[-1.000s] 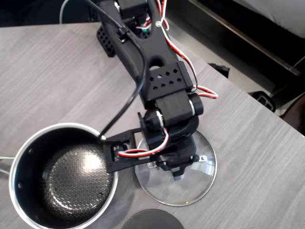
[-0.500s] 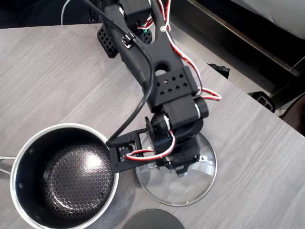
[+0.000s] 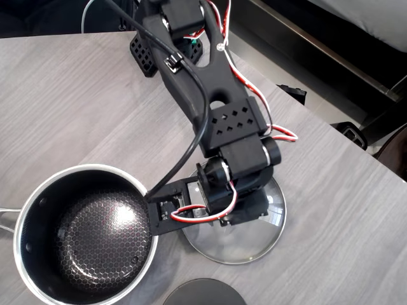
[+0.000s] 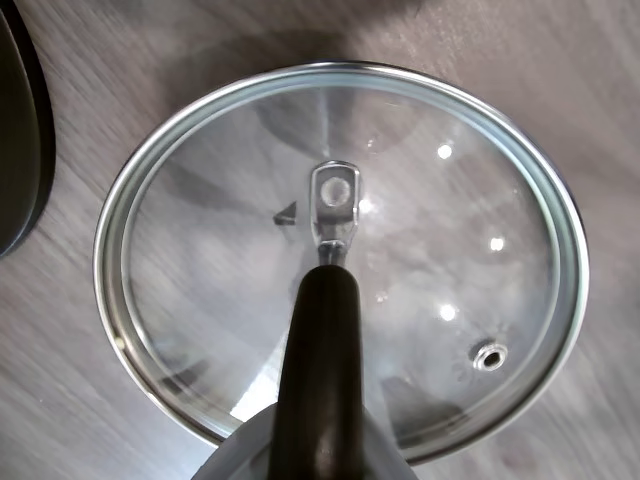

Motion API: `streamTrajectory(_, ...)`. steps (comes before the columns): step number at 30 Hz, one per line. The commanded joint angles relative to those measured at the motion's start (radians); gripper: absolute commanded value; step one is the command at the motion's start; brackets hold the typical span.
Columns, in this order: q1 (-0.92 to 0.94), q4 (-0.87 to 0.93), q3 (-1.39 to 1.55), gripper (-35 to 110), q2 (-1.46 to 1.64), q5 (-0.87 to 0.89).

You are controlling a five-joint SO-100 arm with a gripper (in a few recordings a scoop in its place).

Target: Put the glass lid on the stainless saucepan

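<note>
The glass lid (image 3: 254, 244) lies to the right of the stainless saucepan (image 3: 89, 235), under my black arm. In the wrist view the glass lid (image 4: 430, 230) shows its steel rim, a vent hole and the black bar handle (image 4: 320, 370), which runs down into my gripper (image 4: 320, 455) at the bottom edge. The gripper (image 3: 238, 213) is over the lid's middle and shut on the handle; its fingers are hidden by the wrist in the overhead view. The saucepan stands open, with its dark honeycomb inside showing. A shadow along the lid's far rim suggests it is slightly off the table.
A dark grey opaque disc (image 3: 203, 293) lies at the bottom edge between saucepan and lid, and the same disc (image 4: 15, 150) appears at the wrist view's left. The saucepan's thin handle (image 3: 5, 213) points left. The table's edge (image 3: 331, 124) runs diagonally on the right.
The arm has lowered further over the lid and now covers more of it. The lid has shifted slightly up in the overhead view. The saucepan has not moved.
</note>
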Motion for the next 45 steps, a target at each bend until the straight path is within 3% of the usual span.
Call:
streamTrajectory(1, -0.020, 0.055, -0.124, 0, 0.023, 0.006)
streamTrajectory(13, -0.052, 0.354, -0.640, 0, 0.028, -0.003)
streamTrajectory(23, 0.103, 0.351, -0.641, 0, 0.213, -0.066)
streamTrajectory(34, 0.431, 0.330, -0.644, 0, 0.236, -0.127)
streamTrajectory(45, 0.589, 0.268, -0.652, 0, 0.190, -0.170)
